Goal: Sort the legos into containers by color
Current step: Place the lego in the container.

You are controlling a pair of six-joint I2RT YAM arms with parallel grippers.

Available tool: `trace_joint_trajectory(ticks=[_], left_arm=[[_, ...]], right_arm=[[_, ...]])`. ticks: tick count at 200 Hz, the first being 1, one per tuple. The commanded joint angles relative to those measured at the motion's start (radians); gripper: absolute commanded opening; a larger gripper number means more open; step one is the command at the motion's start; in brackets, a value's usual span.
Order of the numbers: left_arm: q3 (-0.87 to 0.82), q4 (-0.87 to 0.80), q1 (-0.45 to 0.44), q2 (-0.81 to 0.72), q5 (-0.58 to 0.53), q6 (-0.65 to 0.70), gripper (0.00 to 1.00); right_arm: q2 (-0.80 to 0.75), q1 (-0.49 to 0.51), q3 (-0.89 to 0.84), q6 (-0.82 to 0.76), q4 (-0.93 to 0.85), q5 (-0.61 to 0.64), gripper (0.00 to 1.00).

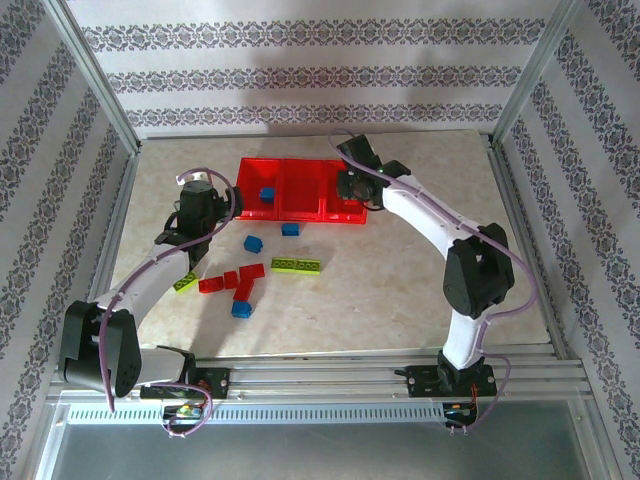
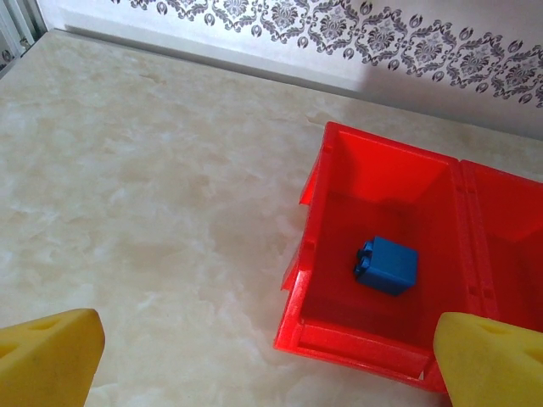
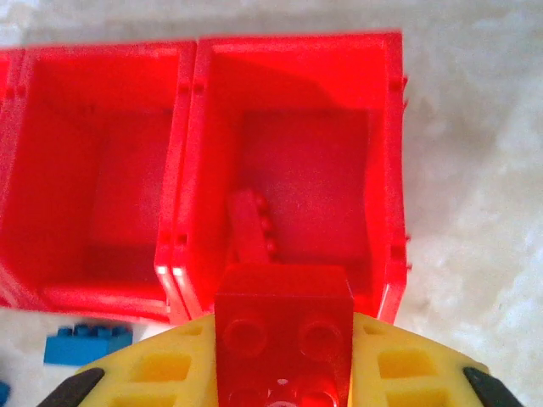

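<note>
Red brick (image 3: 282,326), studs up, is clamped between the yellow pads (image 3: 161,369) of the right gripper (image 3: 282,360). The grip looks square and the jaws are closed on its sides. The brick hangs at the near wall of the red tray (image 3: 182,170), lined up with the right-hand compartment. A red plate (image 3: 252,225) already lies in that compartment, leaning against its near wall.

Left gripper (image 2: 271,363): jaws wide apart, nothing between them, well above the table beside the tray's left compartment. That compartment holds one blue brick (image 2: 386,264).

Top view, loose on the table near the tray (image 1: 300,160):
- blue bricks, one (image 1: 290,229) just beside the tray's near wall, one (image 1: 254,242) a little nearer, one (image 1: 242,308) well apart
- a green plate (image 1: 297,264), and another (image 1: 185,282) close to the left arm
- a cluster of red pieces (image 1: 232,282)

Step in hand (judgement): delivery of a red piece. Blue goes left and red goes right, so green presumably takes the middle.

Next move calls for carrying the brick further over the rim, so that it is inside the walls before the jaws part. If it is let go at the wall it may catch the edge and tip outward. It also has to land clear of the leaning plate. The left arm is free to go for a blue brick.
</note>
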Motion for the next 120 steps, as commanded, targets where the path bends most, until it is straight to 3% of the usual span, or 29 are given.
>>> trace_joint_trajectory(ticks=[1,64,120], left_arm=[[-0.009,-0.024,0.02,-0.02,-0.012,-0.016,1.0],[-0.004,-0.03,0.027,-0.023,-0.012,-0.012,1.0],[-0.007,-0.047,0.031,-0.039,-0.026,-0.007,1.0]], right_arm=[[0.074,-0.01,0.059,-0.057,-0.001,0.037,0.13],[0.22,-0.036,0.207,-0.096,0.01,0.035,0.13],[0.314,-0.045,0.278,-0.108,0.01,0.016,0.21]])
